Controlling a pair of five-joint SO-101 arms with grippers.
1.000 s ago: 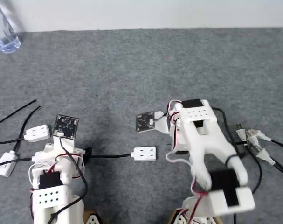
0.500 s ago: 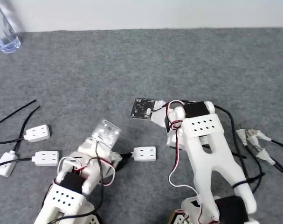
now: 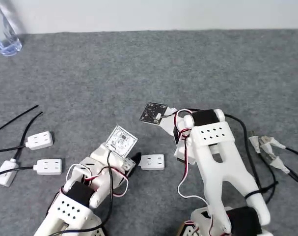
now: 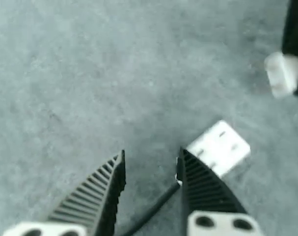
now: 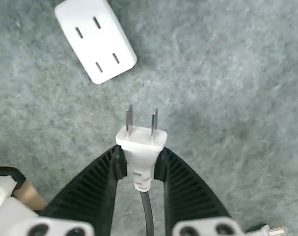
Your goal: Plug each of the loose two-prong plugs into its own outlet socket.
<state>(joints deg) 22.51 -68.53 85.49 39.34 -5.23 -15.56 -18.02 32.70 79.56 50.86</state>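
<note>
My right gripper (image 5: 141, 156) is shut on a white two-prong plug (image 5: 141, 142), its prongs pointing at a white outlet socket (image 5: 95, 39) a short way ahead on the grey carpet. In the high view that socket (image 3: 152, 162) lies between the two arms. My left gripper (image 4: 152, 155) is open just beside the socket (image 4: 218, 147), with the socket's black cord (image 4: 153, 209) running between its fingers. From above, the left gripper's dark tip (image 3: 134, 160) sits at the socket's left end. The right arm (image 3: 212, 142) covers its own plug.
Two more white sockets (image 3: 40, 140) (image 3: 48, 166) and a white block (image 3: 5, 173) with black cords lie at the left. Loose plugs (image 3: 264, 145) and cords lie at the right edge. A clear bottle (image 3: 4, 37) stands at the far left corner.
My left arm has swung right from the left-hand sockets to the middle socket, uncovering a socket at the left. My right arm has risen a little.
</note>
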